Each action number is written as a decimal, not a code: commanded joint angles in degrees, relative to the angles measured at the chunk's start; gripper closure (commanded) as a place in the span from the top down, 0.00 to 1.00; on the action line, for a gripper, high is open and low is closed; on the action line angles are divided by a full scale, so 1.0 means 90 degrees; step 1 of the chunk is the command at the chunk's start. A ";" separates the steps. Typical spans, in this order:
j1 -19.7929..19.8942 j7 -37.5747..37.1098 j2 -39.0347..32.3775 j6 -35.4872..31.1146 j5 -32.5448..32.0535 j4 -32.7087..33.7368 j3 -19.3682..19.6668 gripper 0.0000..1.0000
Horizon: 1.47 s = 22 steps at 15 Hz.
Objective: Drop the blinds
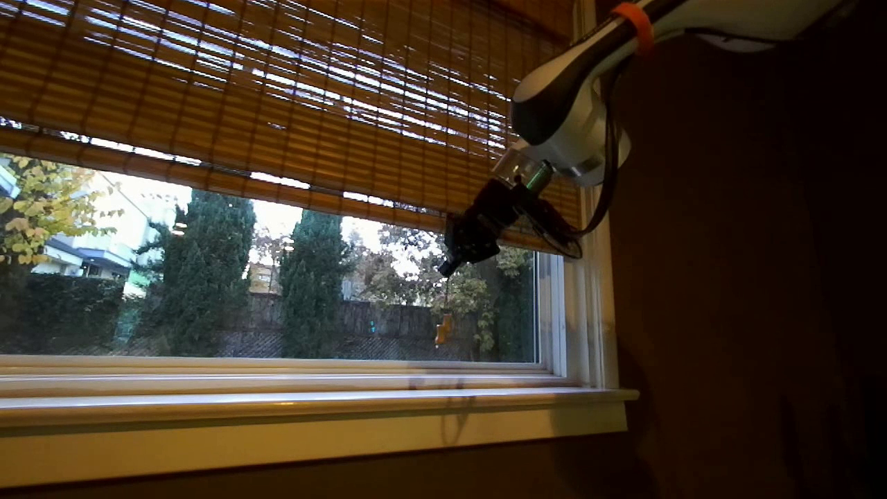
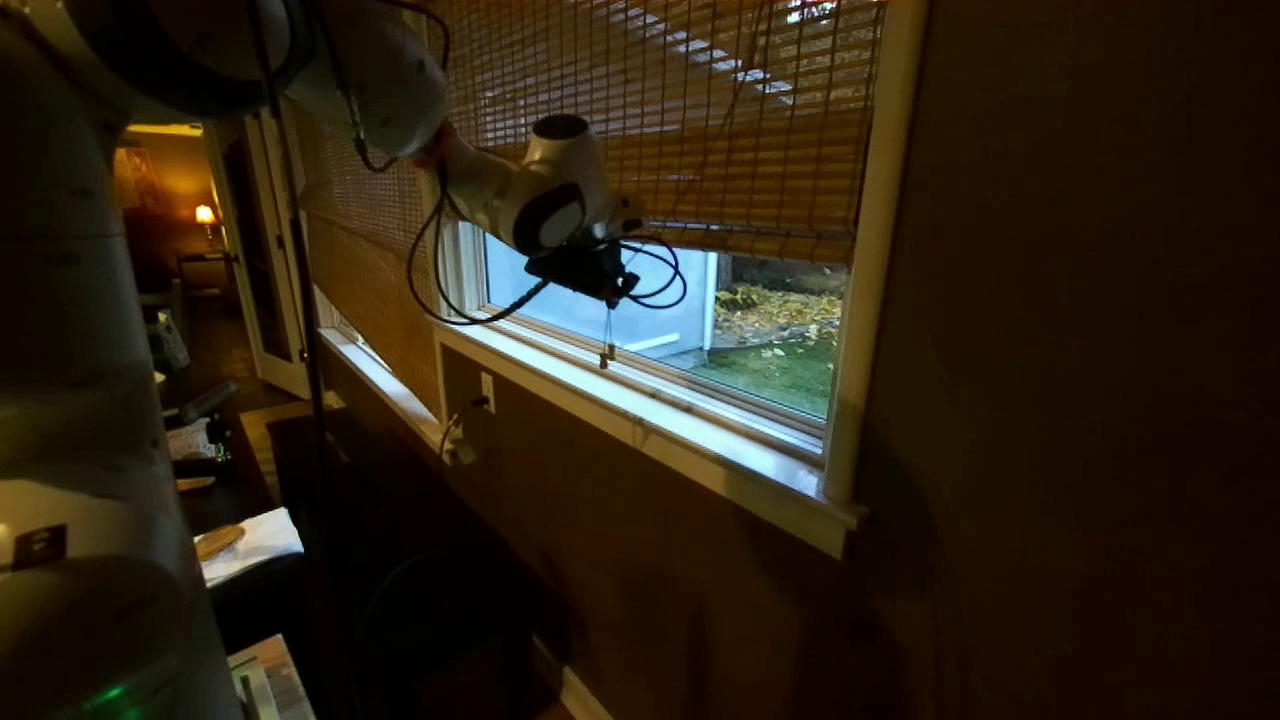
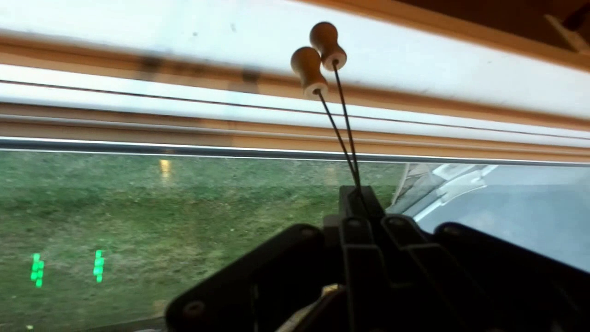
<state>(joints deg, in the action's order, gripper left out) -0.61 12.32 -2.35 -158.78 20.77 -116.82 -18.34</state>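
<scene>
The blinds, a brown woven shade of thin slats, hang over the upper part of the window with their lower edge above the sill. They also show in an exterior view. My gripper is just below the blinds' lower edge, in front of the glass; it also shows in an exterior view. In the wrist view my gripper is shut on two thin dark cords. Two small wooden knobs hang from the cord ends, below the fingertips; they also show in an exterior view.
The pale window sill runs below the knobs; it also shows in an exterior view. The side window frame stands near the arm. Another window with a lowered shade is farther along the wall. Loose robot cables loop near the wrist.
</scene>
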 commanded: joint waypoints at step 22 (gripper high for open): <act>-0.0365 0.1948 -0.1290 -0.0090 0.0339 0.1228 -0.1226 0.01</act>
<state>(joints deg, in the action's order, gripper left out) -3.88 26.08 -11.67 -160.50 19.26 -108.29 -25.97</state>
